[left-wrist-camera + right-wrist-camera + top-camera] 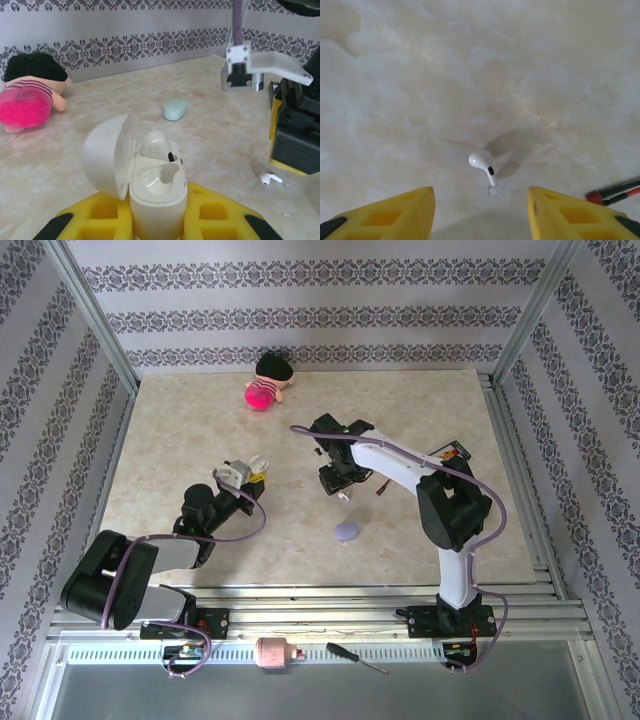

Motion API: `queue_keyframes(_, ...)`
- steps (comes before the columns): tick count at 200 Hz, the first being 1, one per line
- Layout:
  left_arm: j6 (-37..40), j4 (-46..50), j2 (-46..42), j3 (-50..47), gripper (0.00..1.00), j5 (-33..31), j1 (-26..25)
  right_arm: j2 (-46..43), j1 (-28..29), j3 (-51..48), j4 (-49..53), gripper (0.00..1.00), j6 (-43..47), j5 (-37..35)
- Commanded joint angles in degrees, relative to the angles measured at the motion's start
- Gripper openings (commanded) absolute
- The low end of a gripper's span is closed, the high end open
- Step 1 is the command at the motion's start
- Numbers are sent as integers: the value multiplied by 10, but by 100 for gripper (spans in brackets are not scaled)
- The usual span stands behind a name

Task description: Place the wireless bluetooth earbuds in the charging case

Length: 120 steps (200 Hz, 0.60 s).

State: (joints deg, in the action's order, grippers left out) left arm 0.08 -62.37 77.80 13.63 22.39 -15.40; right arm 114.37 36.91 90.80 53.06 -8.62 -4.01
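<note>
Broad table [180, 440] of pale marbled sheet, smooth and faintly glossy, boxed in by damask-striped wallpaper. On the right, a white-shelled arm [400, 462] bent across the middle; on the left, a black arm [200, 515] reaching inward. At the far edge, well apart from everything else, a soft plush doll [268, 382], black-haired, pink-bodied, on its side.

Left claw [157, 212], yellow fingers with square pockets, clamped on the base of the charging case [155, 187]: white, rounded, glossy plastic, upright, domed lid [107, 155] swung open to the left. Right claw [480, 210] with fingers wide apart, poised over bare table, gripping nothing.

Between the arms and nearer their bases, a flat lavender oval case [347, 531]. Seen from the left wrist, beyond the open case: a mint oval case [175, 108], closed, alone on the table.

Inside the charging case, one speckled whitish earbud [159, 145] seated in the far socket, the near socket hollow. Second earbud [482, 162], glossy white with a dark dot on its stem, loose on the table, straight ahead of the right claw's gap, touching neither finger. From the left wrist, the same earbud [270, 178] just beside the right claw's black-and-yellow body. At the edge of the right wrist view, a pair of thin black and red wires with a red plug, near that earbud but apart from it.
</note>
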Motion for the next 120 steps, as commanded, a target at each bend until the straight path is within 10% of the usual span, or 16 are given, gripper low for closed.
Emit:
queue_keyframes(1, 3, -35, 7, -4, 8, -3, -6, 40, 4, 53, 118, 49, 61, -32)
queue_keyframes(120, -8, -94, 53, -18, 8, 4, 0, 194, 14, 231, 249, 41, 79, -5)
